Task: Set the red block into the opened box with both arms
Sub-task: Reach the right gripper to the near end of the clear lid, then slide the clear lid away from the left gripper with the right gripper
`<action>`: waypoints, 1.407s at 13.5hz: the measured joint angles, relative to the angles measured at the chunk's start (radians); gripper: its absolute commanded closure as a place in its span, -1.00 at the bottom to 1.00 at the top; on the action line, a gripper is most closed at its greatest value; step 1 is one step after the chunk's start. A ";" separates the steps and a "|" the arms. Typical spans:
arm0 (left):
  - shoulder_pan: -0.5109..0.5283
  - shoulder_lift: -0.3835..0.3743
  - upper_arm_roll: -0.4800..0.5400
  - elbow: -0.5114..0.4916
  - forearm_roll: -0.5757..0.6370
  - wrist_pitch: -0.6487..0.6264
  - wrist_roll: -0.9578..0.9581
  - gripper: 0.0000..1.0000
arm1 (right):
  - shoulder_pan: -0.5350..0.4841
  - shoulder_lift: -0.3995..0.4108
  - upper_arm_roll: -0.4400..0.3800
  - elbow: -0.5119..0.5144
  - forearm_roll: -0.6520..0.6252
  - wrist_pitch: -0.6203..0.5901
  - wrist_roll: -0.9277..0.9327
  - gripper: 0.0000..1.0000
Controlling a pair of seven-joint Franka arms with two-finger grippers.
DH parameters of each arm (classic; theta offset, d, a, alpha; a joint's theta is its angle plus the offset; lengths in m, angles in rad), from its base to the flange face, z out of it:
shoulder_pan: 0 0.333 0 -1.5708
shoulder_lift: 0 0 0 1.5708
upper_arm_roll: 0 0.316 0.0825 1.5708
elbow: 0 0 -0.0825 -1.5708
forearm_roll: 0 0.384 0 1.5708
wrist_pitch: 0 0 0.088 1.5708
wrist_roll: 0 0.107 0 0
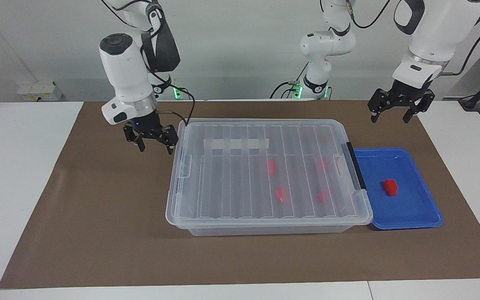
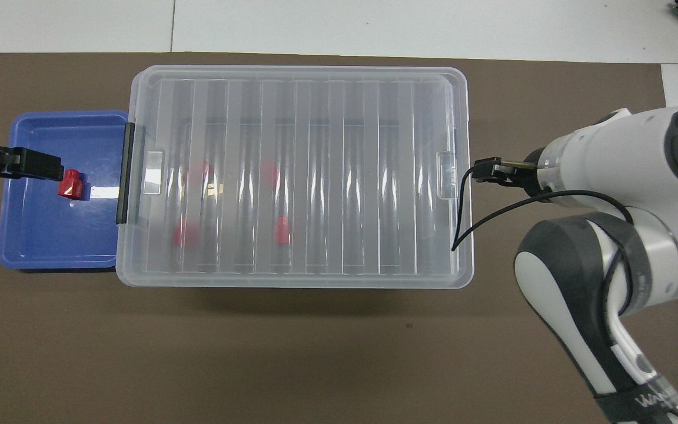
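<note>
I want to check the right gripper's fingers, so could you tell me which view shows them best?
The facing view: the right gripper hangs open beside the box, both fingers in plain sight. In the overhead view it is seen edge-on, sticking out past the wrist by the box's rim.

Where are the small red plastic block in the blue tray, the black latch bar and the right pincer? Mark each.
Small red plastic block (image 1: 390,187): facing view, on its top face.
Black latch bar (image 1: 356,171): facing view, mid-length of the bar.
Right pincer (image 1: 155,148): facing view, midway between its open fingertips.
</note>
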 measured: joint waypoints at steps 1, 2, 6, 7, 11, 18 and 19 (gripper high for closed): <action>0.000 0.000 0.000 0.000 0.000 0.000 0.000 -1.00 | 0.019 0.019 0.000 0.000 0.000 0.019 0.012 -0.98; 0.000 0.000 0.000 0.000 0.000 0.000 0.000 -1.00 | 0.038 0.032 0.000 -0.002 0.000 0.024 0.018 -0.97; 0.000 0.000 0.000 0.000 0.000 0.000 0.000 -1.00 | 0.056 0.041 -0.002 -0.020 0.000 0.024 0.027 -0.96; 0.000 0.000 0.000 0.000 0.000 0.000 0.000 -1.00 | 0.053 0.041 -0.004 -0.021 0.000 0.023 0.027 -0.96; 0.000 0.000 0.000 0.000 0.000 0.000 0.000 -1.00 | 0.013 0.038 -0.007 -0.021 -0.001 0.007 -0.030 -0.96; 0.000 0.000 0.000 0.000 0.000 0.000 0.000 -1.00 | -0.109 0.036 -0.009 -0.021 -0.002 -0.032 -0.306 -0.98; 0.000 0.000 0.000 0.000 0.000 0.000 0.000 -1.00 | -0.142 0.035 -0.009 -0.021 -0.002 -0.038 -0.367 -0.98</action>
